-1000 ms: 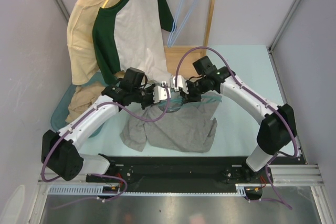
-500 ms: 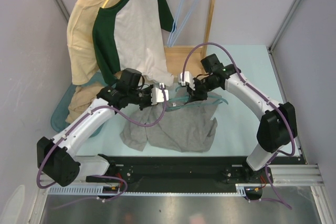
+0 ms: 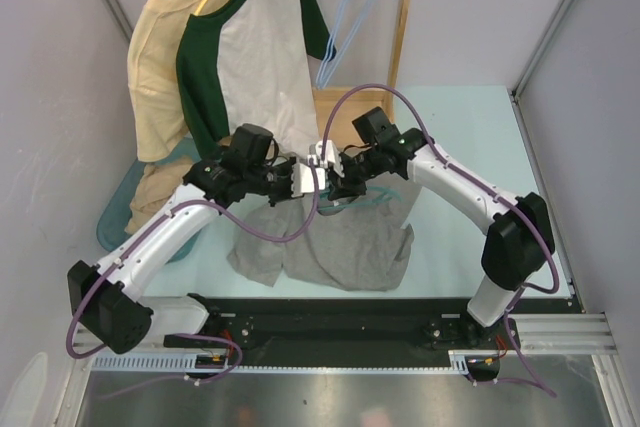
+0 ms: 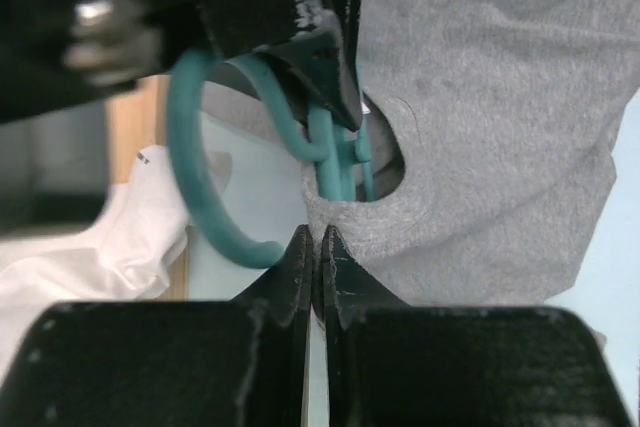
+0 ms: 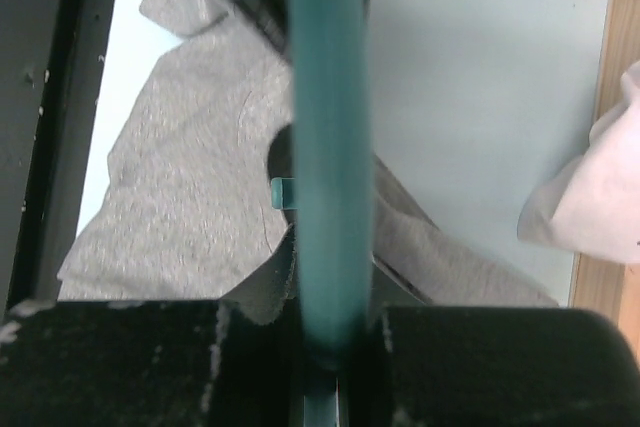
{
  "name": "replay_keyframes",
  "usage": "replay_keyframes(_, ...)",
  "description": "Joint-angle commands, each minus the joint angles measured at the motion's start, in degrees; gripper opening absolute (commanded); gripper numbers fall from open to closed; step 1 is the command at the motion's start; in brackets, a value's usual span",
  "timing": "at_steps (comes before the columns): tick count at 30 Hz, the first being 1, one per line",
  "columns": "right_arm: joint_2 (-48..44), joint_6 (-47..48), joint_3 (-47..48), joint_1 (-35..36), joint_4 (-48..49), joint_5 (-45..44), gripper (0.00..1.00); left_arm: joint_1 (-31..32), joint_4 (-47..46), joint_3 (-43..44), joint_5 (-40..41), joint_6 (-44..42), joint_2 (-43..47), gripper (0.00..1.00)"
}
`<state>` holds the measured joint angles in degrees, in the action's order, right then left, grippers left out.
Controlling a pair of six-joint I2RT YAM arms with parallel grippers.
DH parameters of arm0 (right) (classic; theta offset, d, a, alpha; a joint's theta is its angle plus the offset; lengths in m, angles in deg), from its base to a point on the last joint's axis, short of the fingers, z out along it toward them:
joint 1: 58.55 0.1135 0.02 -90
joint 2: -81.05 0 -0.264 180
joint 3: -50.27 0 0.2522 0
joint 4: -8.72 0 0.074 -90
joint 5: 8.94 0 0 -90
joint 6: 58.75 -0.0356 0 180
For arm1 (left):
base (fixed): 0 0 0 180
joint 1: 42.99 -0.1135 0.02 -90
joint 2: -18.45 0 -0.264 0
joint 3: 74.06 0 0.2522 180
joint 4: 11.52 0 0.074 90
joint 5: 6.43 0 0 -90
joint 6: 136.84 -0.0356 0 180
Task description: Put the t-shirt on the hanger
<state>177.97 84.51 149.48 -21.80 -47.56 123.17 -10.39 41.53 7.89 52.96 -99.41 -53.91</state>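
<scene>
The grey t-shirt (image 3: pixel 335 242) lies crumpled on the table in front of both grippers. My left gripper (image 3: pixel 303 181) is shut on the edge of its collar (image 4: pixel 330 215), just below the neck hole. The teal hanger (image 4: pixel 195 162) shows its hook to the left, and its body (image 4: pixel 340 157) goes into the neck hole. My right gripper (image 3: pixel 330 179) is shut on the hanger (image 5: pixel 325 147) near the hook, close against the left gripper. The shirt also shows under the hanger in the right wrist view (image 5: pixel 190 197). Part of the hanger is hidden in the top view.
A wooden rack (image 3: pixel 405 17) stands at the back with a green-and-white raglan shirt (image 3: pixel 250 57), a pale yellow shirt (image 3: pixel 155 77) and pale blue hangers (image 3: pixel 350 17). A blue bin (image 3: pixel 112 222) holding tan cloth sits at the left. The raglan's white hem (image 4: pixel 100 237) hangs near the hook.
My right gripper has moved left with the hanger, closing up to the left gripper, and the hanger has gone further into the shirt. The left gripper has kept its hold on the collar.
</scene>
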Motion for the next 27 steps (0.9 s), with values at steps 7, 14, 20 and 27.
replay_keyframes(7, 0.55, -6.14, 3.41, -1.07, 9.38, 5.52, 0.00, -9.00, 4.56, -1.82, -9.71, -2.08, 2.57, 0.40)
replay_keyframes(14, 0.81, -5.71, 3.93, -0.46, 9.57, 9.48, 0.00, -13.62, 1.95, -3.84, -10.78, -6.40, 4.68, 0.67)
replay_keyframes(20, 1.16, -6.93, 4.55, 1.04, 10.79, 9.57, 0.00, -11.95, 1.76, -3.93, -12.10, -9.30, 2.22, 0.66)
replay_keyframes(27, 1.51, -10.09, 6.75, 2.71, 12.38, 8.69, 0.00, -4.75, 0.71, -6.57, -10.53, -8.69, 1.17, 0.38)
